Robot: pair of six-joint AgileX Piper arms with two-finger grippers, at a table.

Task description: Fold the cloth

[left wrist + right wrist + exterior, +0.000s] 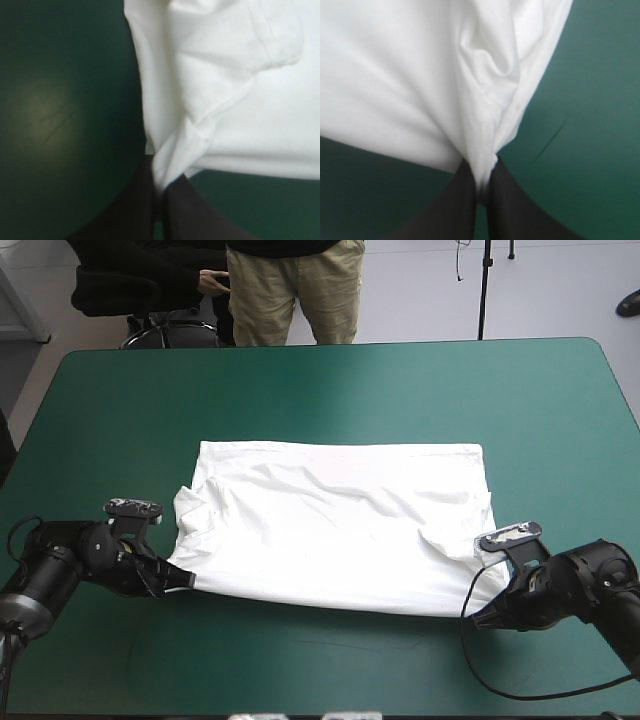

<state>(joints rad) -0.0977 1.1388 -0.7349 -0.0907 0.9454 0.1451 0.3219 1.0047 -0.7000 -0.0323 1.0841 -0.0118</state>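
Left of the table's middle, well back from its near edge, the left gripper (184,580) sits low over the teal-green cover (330,390). Its black fingers are clenched on the near-left corner of the T-shirt (340,530). In the left wrist view a pinched ridge of white cloth (225,100) rises from between the nearly closed fingers (142,200).

The T-shirt lies spread across the middle of the table. It is roughly rectangular, with shallow wrinkles, and its left side is bunched and slightly turned up.

Toward the near-right corner, the right gripper (478,618) grasps the T-shirt's near-right corner. The right wrist view shows the cloth (410,75) gathered into a fold and drawn down between the clamped fingers (510,205).
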